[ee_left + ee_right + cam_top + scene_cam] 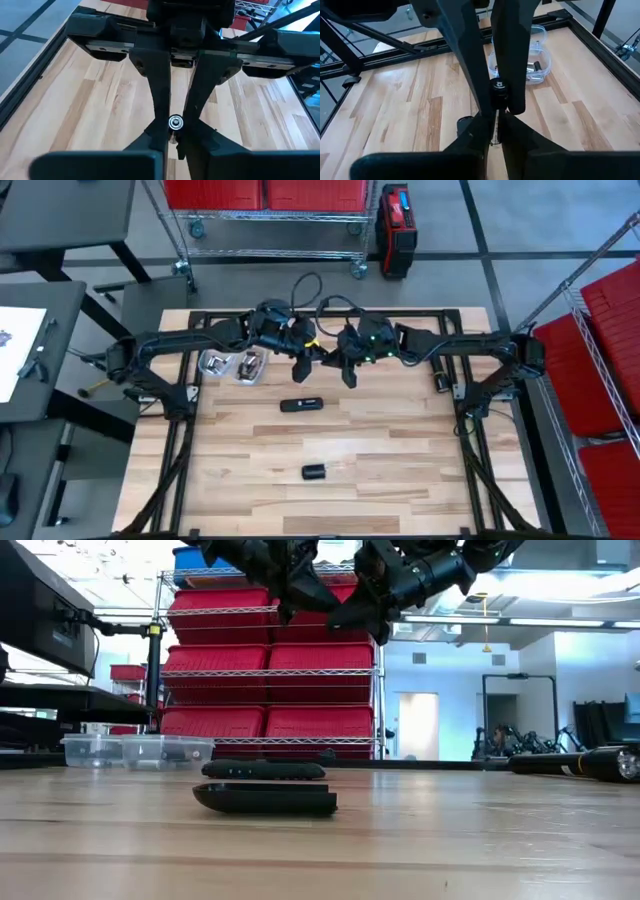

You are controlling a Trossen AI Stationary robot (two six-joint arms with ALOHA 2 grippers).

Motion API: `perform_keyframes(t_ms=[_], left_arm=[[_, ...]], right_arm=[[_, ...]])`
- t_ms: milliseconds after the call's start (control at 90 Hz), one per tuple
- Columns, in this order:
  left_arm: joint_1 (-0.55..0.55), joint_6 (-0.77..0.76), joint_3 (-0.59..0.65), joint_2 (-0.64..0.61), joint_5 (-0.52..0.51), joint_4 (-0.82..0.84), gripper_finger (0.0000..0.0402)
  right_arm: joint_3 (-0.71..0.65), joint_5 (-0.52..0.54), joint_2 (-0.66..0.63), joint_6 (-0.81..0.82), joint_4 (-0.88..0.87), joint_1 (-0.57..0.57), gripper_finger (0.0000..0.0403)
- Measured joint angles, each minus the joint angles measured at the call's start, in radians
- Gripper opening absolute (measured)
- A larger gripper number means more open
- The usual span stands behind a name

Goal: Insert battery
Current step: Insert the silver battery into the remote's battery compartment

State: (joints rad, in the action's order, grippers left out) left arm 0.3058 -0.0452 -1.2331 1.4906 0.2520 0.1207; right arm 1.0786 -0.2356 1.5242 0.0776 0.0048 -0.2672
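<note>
Our two grippers meet in mid-air, left gripper point(172, 131) and right gripper point(496, 112) both pinched on one battery point(175, 123). The remote point(302, 404) lies on the table point(400, 470) below, its cover point(315, 472) nearer us. A careless release risks dropping the battery.

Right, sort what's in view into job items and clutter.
Job: battery, gripped by left gripper and right gripper; black device; small black part; clear tubs.
Lying about: red case on the floor; red bins on shelves.
</note>
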Motion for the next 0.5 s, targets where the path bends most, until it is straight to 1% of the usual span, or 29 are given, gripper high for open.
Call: perform_keyframes(t_ms=[89, 211, 344, 422, 500], left_arm=[[0.000, 0.000, 0.000, 0.000, 0.001, 0.011, 0.0010], [0.001, -0.001, 0.000, -0.012, 0.000, 0.059, 0.0005], [0.003, -0.008, 0.001, -0.053, -0.005, 0.124, 0.0003], [0.003, -0.008, 0.001, -0.082, -0.015, 0.200, 0.0002], [0.004, -0.013, 0.010, -0.103, -0.023, 0.254, 0.0002]], right_arm=[[0.000, 0.000, 0.000, 0.000, -0.001, 0.000, 0.0023], [0.000, -0.001, -0.008, 0.033, -0.035, -0.006, 0.0057], [0.042, 0.003, -0.036, 0.057, -0.207, -0.031, 0.0096], [0.053, 0.004, -0.053, 0.049, -0.300, -0.045, 0.0117], [0.053, 0.002, -0.071, 0.060, -0.359, -0.051, 0.0135]])
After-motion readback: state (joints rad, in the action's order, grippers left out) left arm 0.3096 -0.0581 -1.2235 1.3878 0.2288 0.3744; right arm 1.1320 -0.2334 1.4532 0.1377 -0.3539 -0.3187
